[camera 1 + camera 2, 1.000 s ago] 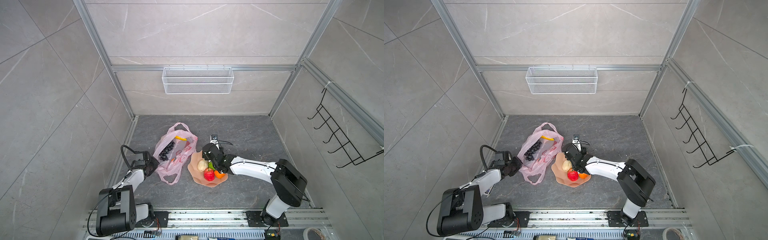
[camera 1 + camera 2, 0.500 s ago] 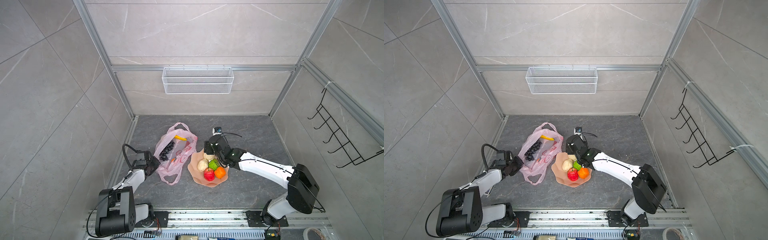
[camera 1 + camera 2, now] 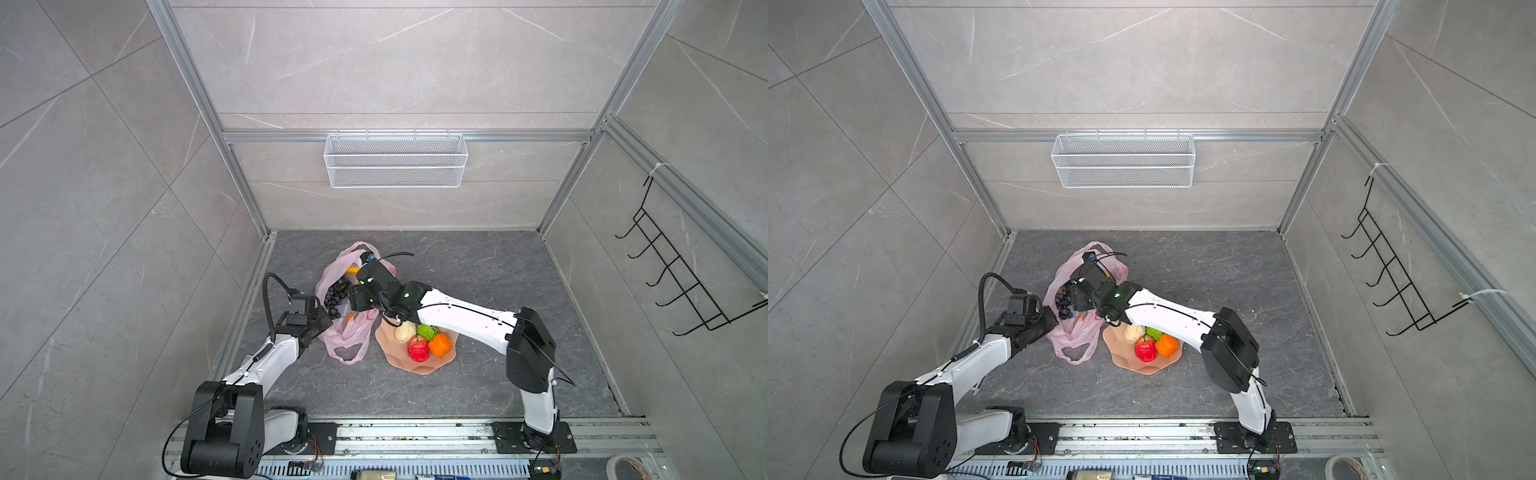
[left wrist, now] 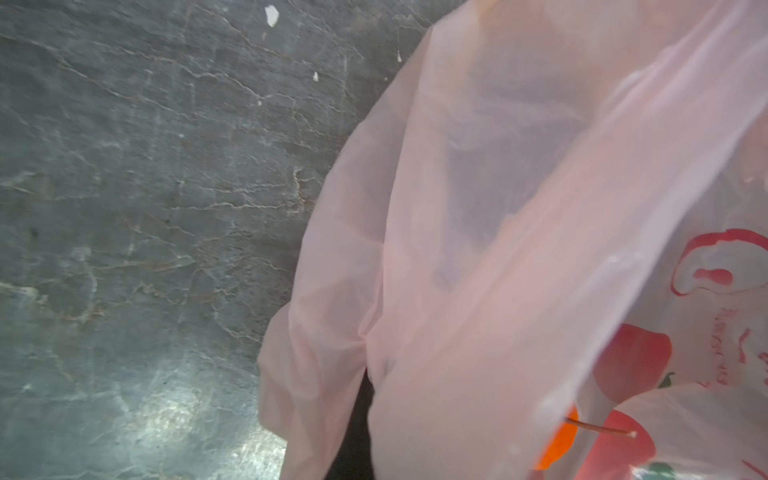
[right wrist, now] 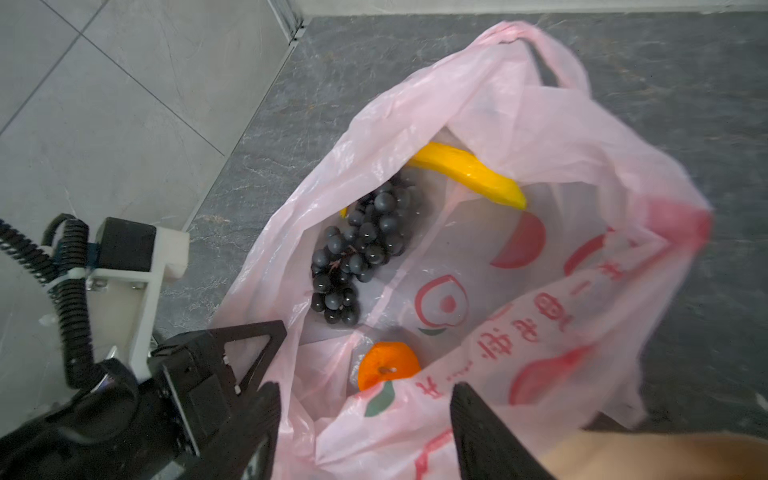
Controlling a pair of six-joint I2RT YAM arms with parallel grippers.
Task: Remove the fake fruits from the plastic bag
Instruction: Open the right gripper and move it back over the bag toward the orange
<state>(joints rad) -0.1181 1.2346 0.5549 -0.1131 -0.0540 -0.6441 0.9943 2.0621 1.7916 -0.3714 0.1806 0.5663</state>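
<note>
Swung off the peach scalloped plate [image 3: 415, 369], the right claw [image 3: 356, 300] [image 3: 1077, 300] hangs over the pale-pink translucent plastic bag [image 3: 349, 337] [image 3: 1075, 333] in both top views; the left claw [image 3: 322, 322] [image 3: 1048, 322] stays clamped on the bag's edge. Left wrist view: the bag's pink film lies over the grey surface [image 4: 145, 208]. Right wrist view: jaws apart, empty, above the dark purple grape bunch [image 5: 357, 253], yellow banana [image 5: 465, 170] and glossy orange [image 5: 388, 363] inside the bag.

Crinkly translucent plastic bag [image 5: 540, 116], glossy banana [image 5: 465, 172], grapes [image 5: 361, 249]
</note>
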